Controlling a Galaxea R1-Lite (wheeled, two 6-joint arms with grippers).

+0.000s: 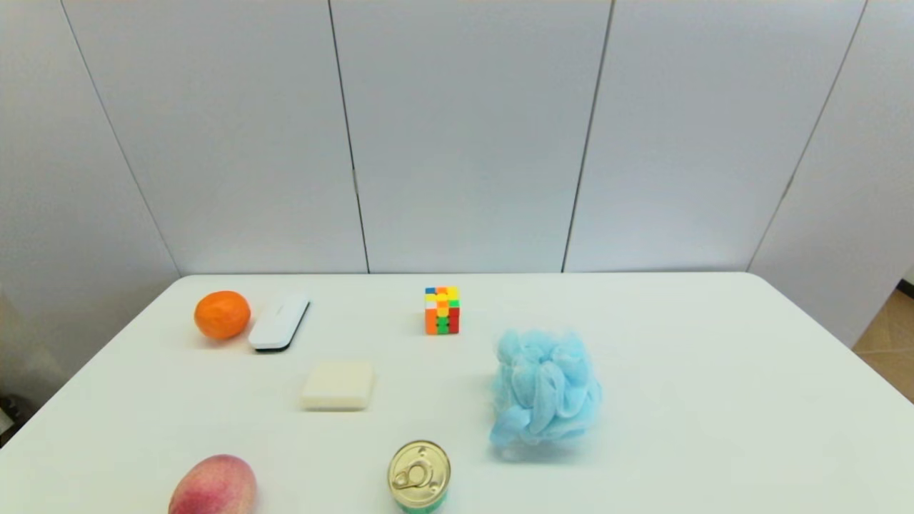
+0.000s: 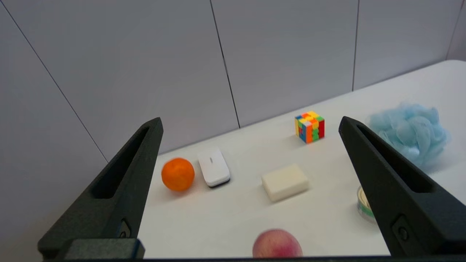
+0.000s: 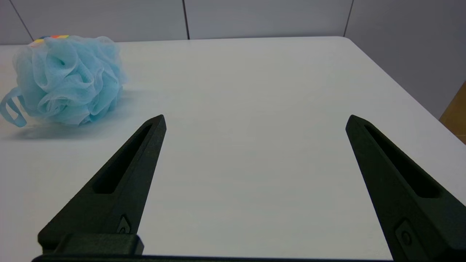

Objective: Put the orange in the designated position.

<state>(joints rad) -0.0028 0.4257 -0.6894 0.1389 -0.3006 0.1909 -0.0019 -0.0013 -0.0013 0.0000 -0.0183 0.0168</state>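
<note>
Head view: a plain white table [image 1: 643,442] carries the orange [image 1: 222,315], a round, slightly flattened fruit, near the far left corner, untouched; just beside it lies a smooth white oblong case with a dark underside [image 1: 279,325]. A multicoloured puzzle cube [image 1: 442,310] stands near the middle of the far edge, a matte cream soap bar [image 1: 338,385] lies toward the table's middle, and a frilly pale-blue mesh bath sponge [image 1: 545,389] sits right of centre. At the near edge are a pink-red fruit [image 1: 213,486] and a tin can with a gold ring-pull lid [image 1: 419,474]. Neither arm appears here. Left wrist view: the left gripper [image 2: 250,123] hangs above the near left part of the table, its tapered black jaws wide apart and holding nothing; the orange shows beyond them, and a small slot shows on the case. Right wrist view: the right gripper [image 3: 256,120] hangs over bare tabletop on the right side, jaws likewise wide apart and empty; the sponge's ribbon loop [image 3: 9,109] shows only here.
</note>
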